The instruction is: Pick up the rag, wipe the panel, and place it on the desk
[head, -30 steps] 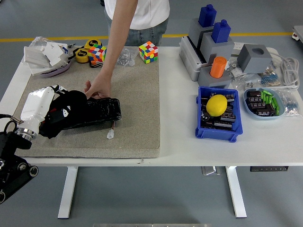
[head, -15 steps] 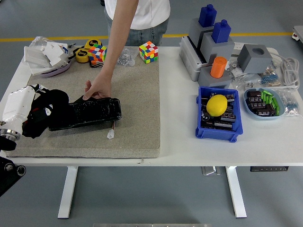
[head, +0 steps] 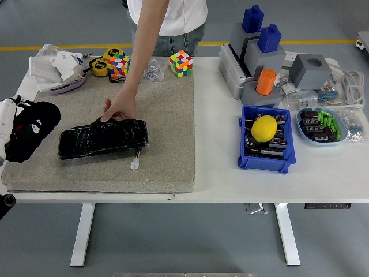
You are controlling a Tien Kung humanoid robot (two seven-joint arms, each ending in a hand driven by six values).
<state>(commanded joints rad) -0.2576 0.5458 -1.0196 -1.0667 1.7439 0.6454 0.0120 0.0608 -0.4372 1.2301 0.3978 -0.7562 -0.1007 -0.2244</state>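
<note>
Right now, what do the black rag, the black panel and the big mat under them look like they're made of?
The rag, bunched in the left hand, looks like soft matte cloth: it folds and slumps. The panel, steadied by a person's hand, looks like glossy black glass or plastic, since it shows bright reflections; which one is unclear. The mat looks like grey-beige felt or coarse fabric, with a dull, speckled surface.

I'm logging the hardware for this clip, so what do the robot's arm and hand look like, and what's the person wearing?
Only the left arm shows, at the picture's left edge. Its hand has a smooth white shell. A black jointed part sits at the lower left corner. The person wears a white top and blue jeans, with the arm bare.
</note>
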